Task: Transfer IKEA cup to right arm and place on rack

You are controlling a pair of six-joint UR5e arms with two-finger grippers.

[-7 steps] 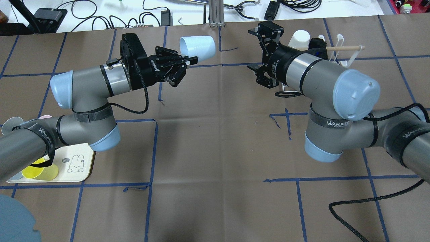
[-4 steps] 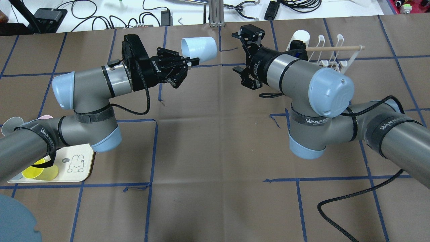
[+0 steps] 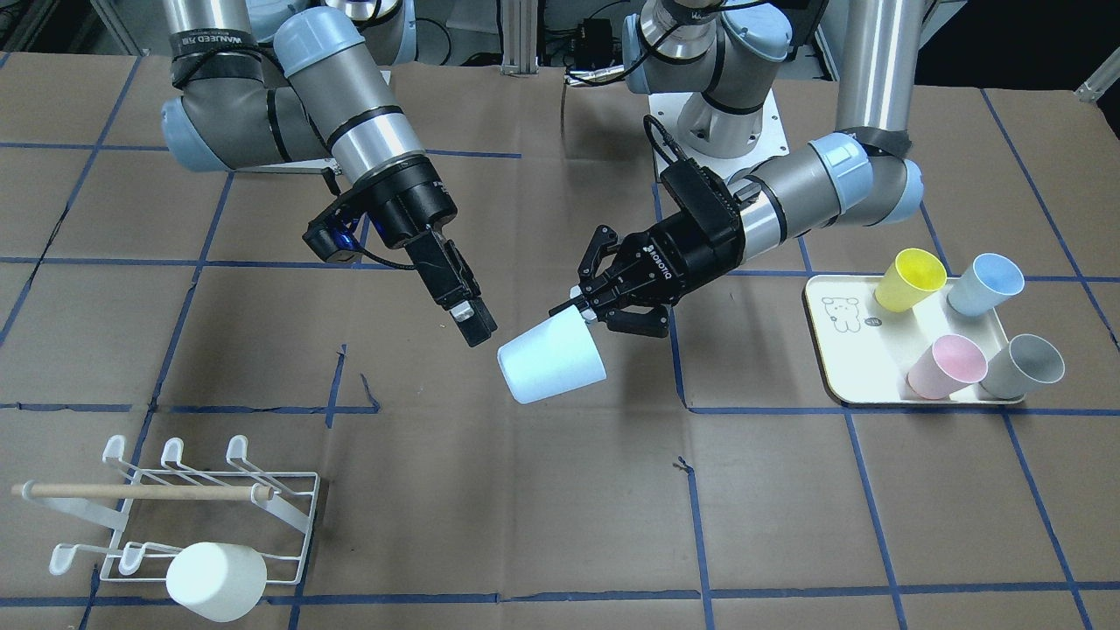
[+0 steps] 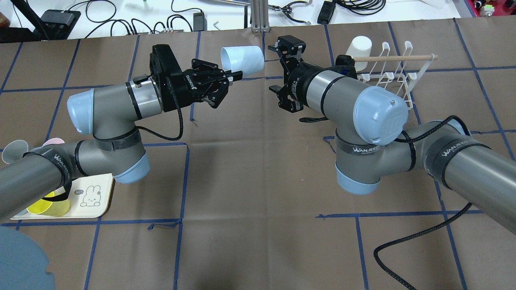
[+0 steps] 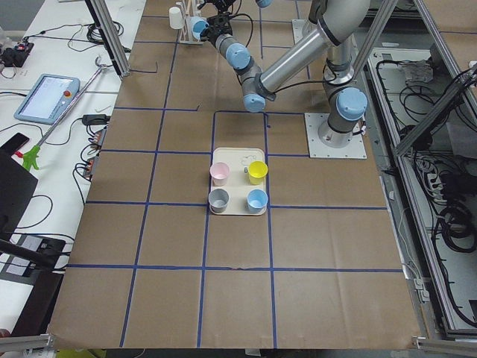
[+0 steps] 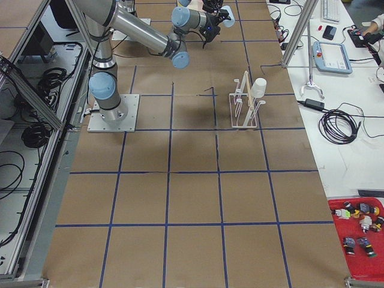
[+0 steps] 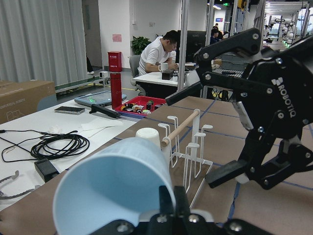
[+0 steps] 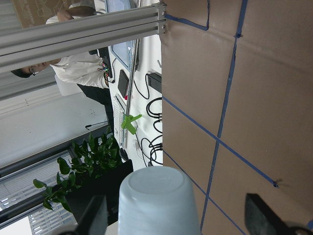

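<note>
The IKEA cup (image 4: 242,60), pale blue, hangs on its side over the table's far middle, and my left gripper (image 4: 235,75) is shut on its rim. Its base points at my right gripper (image 4: 277,66), which is open and stands just short of it, apart. From across the table the cup (image 3: 551,363) lies between left gripper (image 3: 599,306) and right gripper (image 3: 468,319). In the right wrist view the cup base (image 8: 156,200) sits between the spread fingers (image 8: 261,215). The white wire rack (image 4: 387,75) with its wooden dowel stands behind the right arm, far right.
A white cup (image 3: 216,582) hangs on one prong of the rack (image 3: 210,507). The cream tray (image 3: 853,350) by the left arm carries yellow (image 3: 910,280), blue (image 3: 984,284), pink (image 3: 945,366) and grey (image 3: 1022,366) cups. People sit at desks beyond the table.
My right arm has swung left from the rack toward the cup, its gripper staying open. The left gripper has carried the cup slightly to the right.
</note>
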